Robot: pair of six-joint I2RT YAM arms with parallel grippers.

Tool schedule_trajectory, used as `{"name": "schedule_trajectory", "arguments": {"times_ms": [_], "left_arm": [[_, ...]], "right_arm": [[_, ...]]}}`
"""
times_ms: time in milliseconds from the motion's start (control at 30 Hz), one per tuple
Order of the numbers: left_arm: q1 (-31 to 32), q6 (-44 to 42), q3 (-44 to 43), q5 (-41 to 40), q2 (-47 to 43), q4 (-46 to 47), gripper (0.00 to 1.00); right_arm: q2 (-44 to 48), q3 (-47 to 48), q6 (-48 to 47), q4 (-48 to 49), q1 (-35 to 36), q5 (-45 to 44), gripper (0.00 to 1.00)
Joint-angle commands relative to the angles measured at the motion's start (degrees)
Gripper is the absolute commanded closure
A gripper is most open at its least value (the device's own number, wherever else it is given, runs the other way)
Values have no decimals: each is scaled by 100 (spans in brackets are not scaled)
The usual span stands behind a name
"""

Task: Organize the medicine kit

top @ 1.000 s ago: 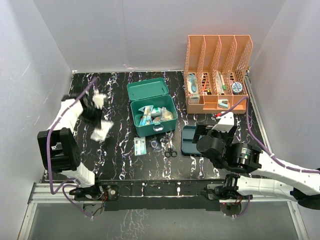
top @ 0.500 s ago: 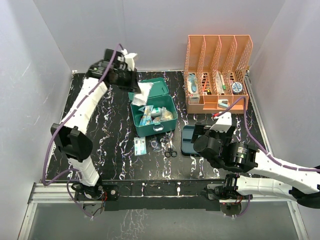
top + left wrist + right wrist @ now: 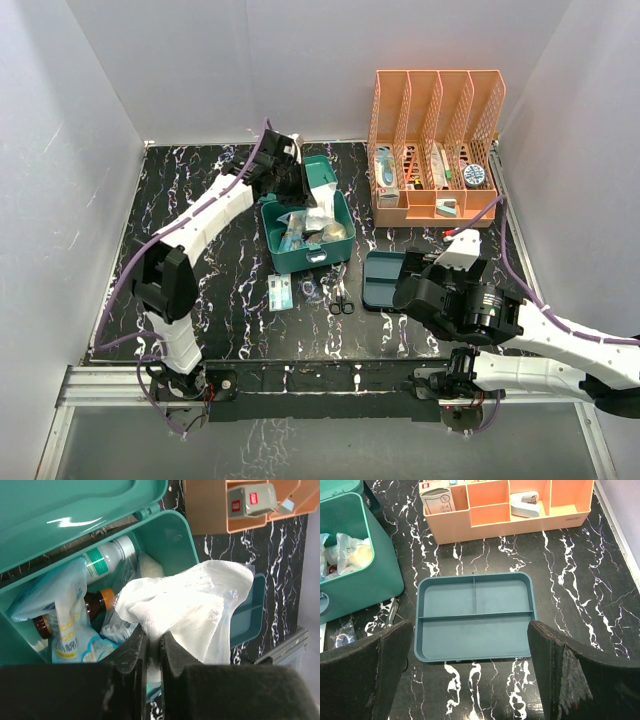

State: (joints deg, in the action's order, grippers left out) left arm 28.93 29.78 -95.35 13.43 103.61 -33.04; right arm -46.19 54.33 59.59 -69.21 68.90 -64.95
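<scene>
While the left end effector [image 3: 150,639] pinches a white packet [image 3: 190,600] above the medicine kit [image 3: 170,540], right end effector [image 3: 470,632] gapes.

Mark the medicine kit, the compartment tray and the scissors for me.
medicine kit [image 3: 298,262], top external view, front wall.
compartment tray [image 3: 475,615], right wrist view, long middle divider.
scissors [image 3: 342,307], top external view, handle loops.

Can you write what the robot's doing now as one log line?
left gripper: shut on white packet, over open green box | right gripper: open, above blue tray
</scene>
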Motion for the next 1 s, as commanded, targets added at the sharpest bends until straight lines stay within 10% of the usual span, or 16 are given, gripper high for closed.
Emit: {"name": "schedule_trajectory", "arguments": {"times_ms": [0,700,967], "left_arm": [[67,638,94,-523,275,300,100],[75,1017,827,-1285,602,301,100],[78,770,746,-1206,344,228,63]], "right_arm": [[58,318,296,-200,18,-198,2],[-107,337,571,-400,18,-52,2],[-114,235,549,-278,18,-46,2]]}}
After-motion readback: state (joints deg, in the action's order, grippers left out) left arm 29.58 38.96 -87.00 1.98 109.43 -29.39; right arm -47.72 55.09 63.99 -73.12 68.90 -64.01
